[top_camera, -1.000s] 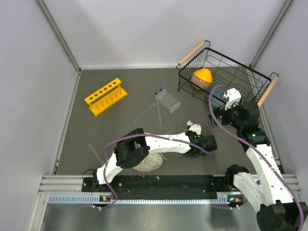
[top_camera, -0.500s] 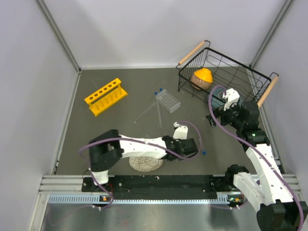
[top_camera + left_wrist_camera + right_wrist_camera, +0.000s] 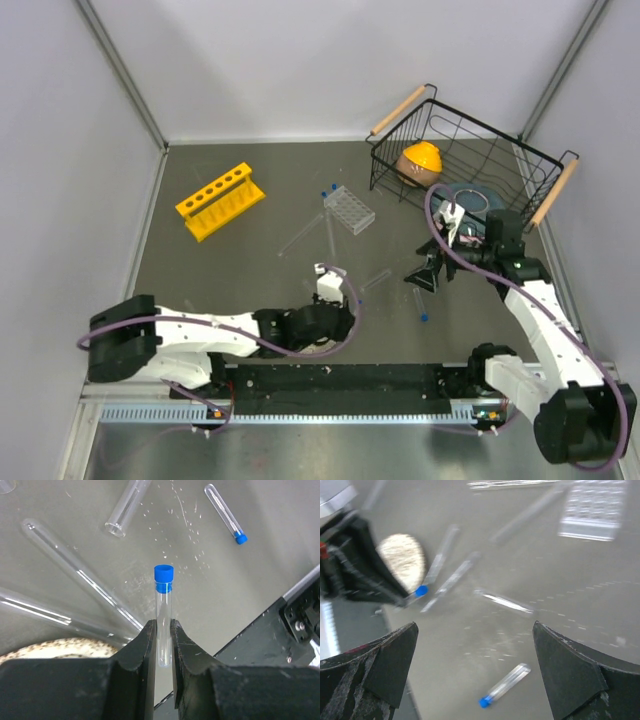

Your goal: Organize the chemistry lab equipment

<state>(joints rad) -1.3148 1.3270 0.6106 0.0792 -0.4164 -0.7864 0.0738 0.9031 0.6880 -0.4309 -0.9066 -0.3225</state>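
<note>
The dark grey table (image 3: 250, 270) has a matt, lightly scuffed top. At its far right corner stands a black wire basket (image 3: 385, 165) with pale wooden handles. The left fingers (image 3: 161, 625), black and rough-surfaced, are pinched to a narrow gap on the lower body of a blue-capped vial (image 3: 163, 605), a slim clear cylinder standing up out of the grip, cap away from the wrist, low over the near middle of the table. The right fingers (image 3: 475, 627) are spread wide with nothing between them, hanging over the table right of centre. A yellow rack (image 3: 220, 200), a blocky piece with a row of six round holes, sits at the far left. A round speckled disc (image 3: 55, 647) shows just under the left fingers. A small clear plastic rack (image 3: 349, 209) stands near the basket. Long thin glass test tubes (image 3: 300, 235) lie loose at mid-table. A second vial (image 3: 417, 303) lies flat just beside the right fingers.
</note>
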